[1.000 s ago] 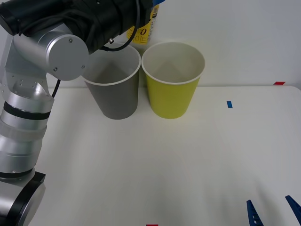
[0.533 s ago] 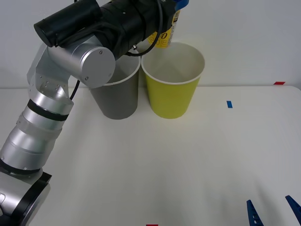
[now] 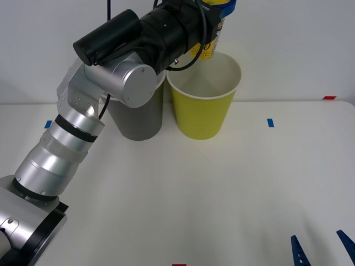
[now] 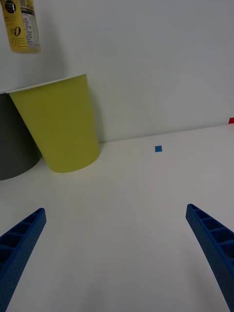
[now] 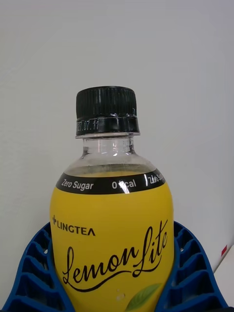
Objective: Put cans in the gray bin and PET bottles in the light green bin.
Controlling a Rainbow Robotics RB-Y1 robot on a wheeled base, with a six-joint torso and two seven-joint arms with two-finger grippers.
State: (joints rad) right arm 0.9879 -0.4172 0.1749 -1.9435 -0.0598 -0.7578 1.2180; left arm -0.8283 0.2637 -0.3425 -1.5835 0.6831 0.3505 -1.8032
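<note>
Two bins stand side by side at the far edge of the white table (image 3: pixel 183 188): the gray bin (image 3: pixel 138 119) to the left, largely behind the left arm, and the light green bin (image 3: pixel 204 105) just beside it to the right. The left claw (image 3: pixel 219 8), reaching in from the left at the top of the front view, pinches the PET bottle (image 5: pixel 112 229) between its blue ribbed fingers (image 5: pixel 190 273); the yellow-labelled, black-capped bottle hangs above the rear rim of the light green bin. The step in hand appears to be the delivery of the bottle to its bin. The next move likely calls for centring the bottle over the opening, then spreading the fingers to let it drop inside. At the lower right, the right claw (image 4: pixel 117 253) waits above the table, fingers spread wide and holding nothing.
</note>
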